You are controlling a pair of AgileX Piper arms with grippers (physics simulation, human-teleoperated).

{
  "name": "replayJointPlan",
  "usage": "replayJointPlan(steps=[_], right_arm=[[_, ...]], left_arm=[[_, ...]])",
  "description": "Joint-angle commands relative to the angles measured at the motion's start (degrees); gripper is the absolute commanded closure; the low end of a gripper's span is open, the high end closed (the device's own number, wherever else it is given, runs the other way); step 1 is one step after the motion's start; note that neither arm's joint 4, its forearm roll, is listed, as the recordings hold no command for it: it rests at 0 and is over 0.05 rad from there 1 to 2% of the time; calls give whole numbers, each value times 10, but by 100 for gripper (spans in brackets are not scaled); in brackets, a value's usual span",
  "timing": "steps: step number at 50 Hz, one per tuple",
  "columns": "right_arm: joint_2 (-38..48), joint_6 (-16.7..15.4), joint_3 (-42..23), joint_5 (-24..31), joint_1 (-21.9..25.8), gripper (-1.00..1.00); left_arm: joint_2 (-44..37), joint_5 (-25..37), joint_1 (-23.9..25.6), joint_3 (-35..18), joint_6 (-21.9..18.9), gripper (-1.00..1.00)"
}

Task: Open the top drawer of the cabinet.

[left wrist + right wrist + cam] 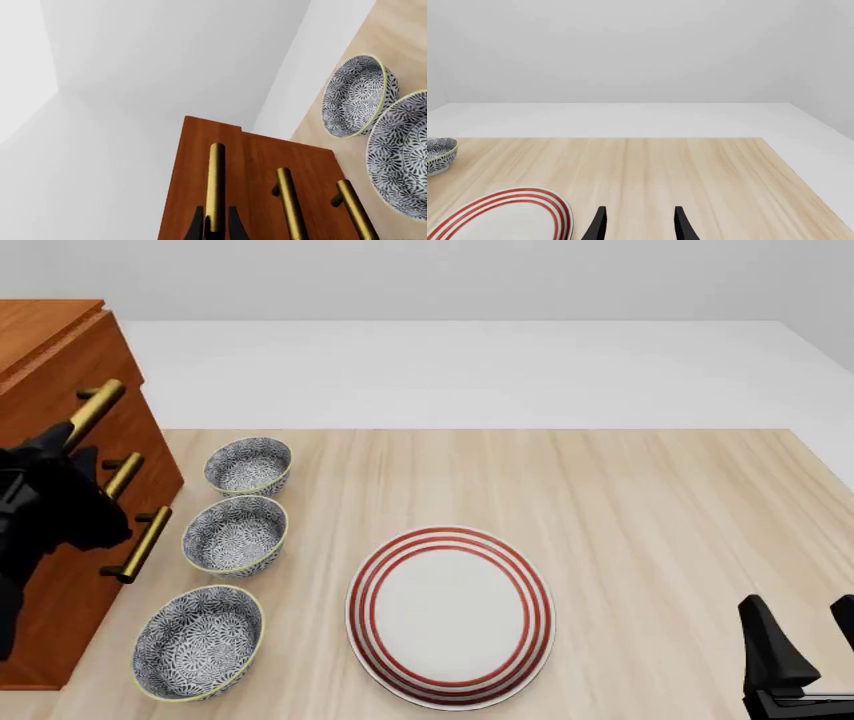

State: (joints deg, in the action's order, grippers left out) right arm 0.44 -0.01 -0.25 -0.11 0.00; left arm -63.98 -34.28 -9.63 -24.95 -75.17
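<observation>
The cabinet [60,625] stands at the table's left edge, with three brass bar handles on its front. My left gripper [215,226] has a black finger pressed to each side of the top drawer's brass handle [216,175], shut on it. The top drawer [193,165] has its front a little proud of the two lower drawer fronts [313,170]. In the front view the left arm covers part of the cabinet front, and the top handle [96,405] sticks out above the arm. My right gripper [805,635] hovers open and empty over the table's near right corner.
Three patterned bowls [247,465] [235,535] [200,640] stand in a row just right of the cabinet front. A red-ringed white plate [451,615] lies in the middle of the table. The table's right edge [821,465] is near the right gripper.
</observation>
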Motion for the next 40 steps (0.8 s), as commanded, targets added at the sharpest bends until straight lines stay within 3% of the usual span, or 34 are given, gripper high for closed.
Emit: replayJointPlan(steps=[1, 17, 40], right_arm=[[0, 0, 0, 0, 0, -100], [0, 0, 0, 0, 0, -100], [0, 0, 0, 0, 0, -100]], left_arm=[[12, -33, -8, 8, -21, 100], [-1, -53, 3, 28, -31, 100], [33, -24, 16, 34, -29, 100]])
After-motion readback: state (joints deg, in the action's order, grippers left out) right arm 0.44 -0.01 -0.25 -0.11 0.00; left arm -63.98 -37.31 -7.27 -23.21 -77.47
